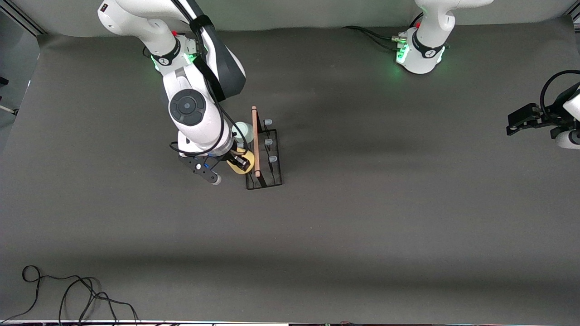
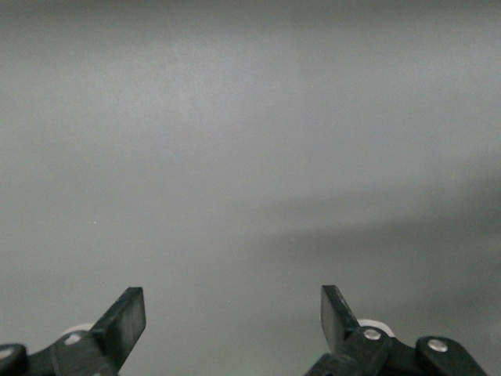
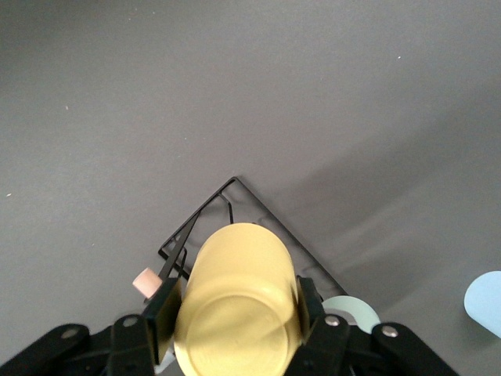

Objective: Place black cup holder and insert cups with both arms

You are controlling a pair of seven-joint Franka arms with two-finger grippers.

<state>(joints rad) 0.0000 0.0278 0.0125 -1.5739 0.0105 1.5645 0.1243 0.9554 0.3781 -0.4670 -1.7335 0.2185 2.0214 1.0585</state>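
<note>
The black cup holder [image 1: 264,156] stands on the grey table with its wooden rod [image 1: 256,140] along the top and pale peg tips [image 1: 268,141] on the side toward the left arm. My right gripper [image 1: 240,162] is shut on the yellow cup [image 1: 244,164] and holds it upside down at the rack. In the right wrist view the yellow cup [image 3: 239,290] sits between the fingers [image 3: 163,309] over the rack's wire corner [image 3: 274,218]. A pale green cup [image 1: 243,131] sits upside down on a peg of the rack. A light blue cup [image 3: 485,301] shows at that view's edge. My left gripper [image 1: 521,120] is open and waits at the table's edge.
The left wrist view shows only bare grey mat between the open fingertips [image 2: 125,317]. A loose black cable [image 1: 68,294] lies near the front camera at the right arm's end of the table. The two arm bases [image 1: 419,56] stand along the back.
</note>
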